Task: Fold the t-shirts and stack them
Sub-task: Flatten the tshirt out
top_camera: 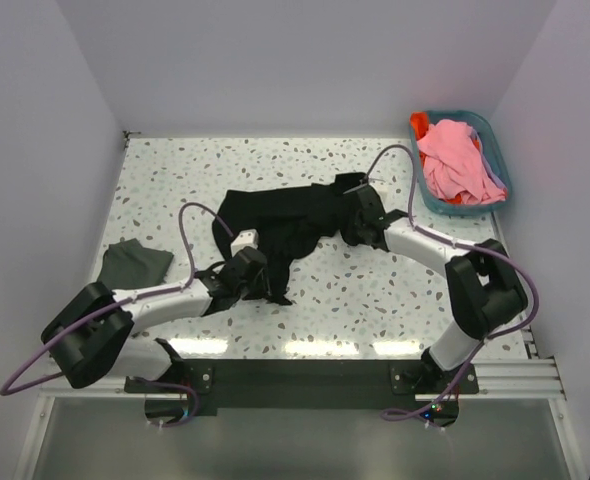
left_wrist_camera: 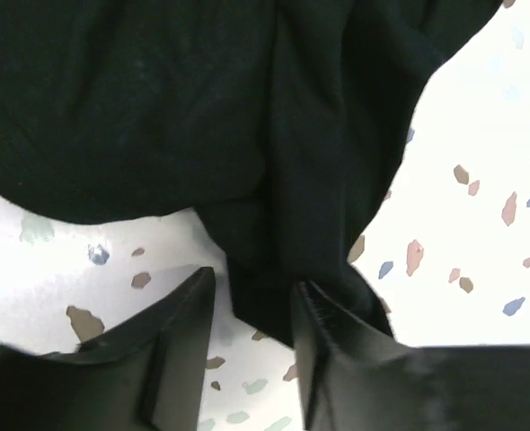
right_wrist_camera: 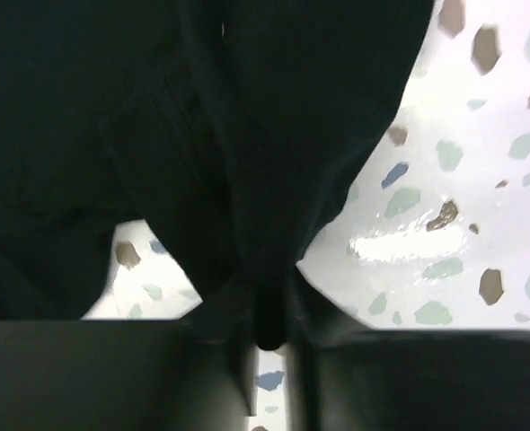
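Black t-shirt (top_camera: pixel 285 215): bunched and unfolded, lying between the two sets of fingers on the table (top_camera: pixel 375 290).

Right gripper (right_wrist_camera: pixel 269 319): fingers closed on a gathered ridge of the black cloth. The rest of the shirt spreads forward from the tips.

Left gripper (left_wrist_camera: pixel 251 301): fingers (left_wrist_camera: pixel 184 332) part-way apart, straddling a hanging tongue of the same shirt. The cloth lies against one finger and a sliver of table shows beside the other, so it is not yet pinched.

Dark grey shirt (top_camera: pixel 135 262): lies flat and compact, well outboard of the left fingers. Judged already folded, the start of a stack.

Pink shirt (top_camera: pixel 455 155) and orange-red shirt (top_camera: pixel 418 125): heaped in the teal basket (top_camera: pixel 465 208), well beyond the right fingers, untouched.

Progress: early, perhaps one shirt of four done. The black one needs spreading, folding and stacking, then the two in the basket.
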### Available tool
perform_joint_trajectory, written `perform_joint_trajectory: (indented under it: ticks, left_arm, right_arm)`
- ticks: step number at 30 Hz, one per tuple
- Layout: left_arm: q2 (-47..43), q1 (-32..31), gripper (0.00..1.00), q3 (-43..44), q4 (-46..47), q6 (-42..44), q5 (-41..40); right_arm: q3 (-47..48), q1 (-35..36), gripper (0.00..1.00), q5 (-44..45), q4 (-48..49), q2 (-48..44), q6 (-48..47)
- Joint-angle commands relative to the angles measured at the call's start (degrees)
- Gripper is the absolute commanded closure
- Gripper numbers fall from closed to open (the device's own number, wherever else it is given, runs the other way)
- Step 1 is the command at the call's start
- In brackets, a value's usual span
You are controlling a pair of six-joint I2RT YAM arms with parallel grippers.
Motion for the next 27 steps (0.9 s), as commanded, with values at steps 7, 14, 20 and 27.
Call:
perform_joint_trajectory:
  ticks: [7,14,20,27]
  left_arm:
    - [-1.32,13.55,1.0,7.83,-3.48,5.39,3.25]
    - [-11.85,25.69,1.0,14.25,-14.28,9.0,1.4]
    - [-15.56,29.74,1.0,15.49,-16.84,9.97,2.19]
    - [-12.31,33.08,1.0,12.33,-15.09,9.62,9.48]
  right_arm:
    - [6.38,-6.02,1.0,5.68,-3.48,-7.86,-3.69]
    - [5.76,-15.25,1.0,3.47,-6.64,-17.54,-5.1]
    - [4.54,-24.22,1.0,-2.23,-7.53,-17.81,-4.93]
    - [0.58,-26.77,1.0,-6.18,-5.07,-14.74,-4.04]
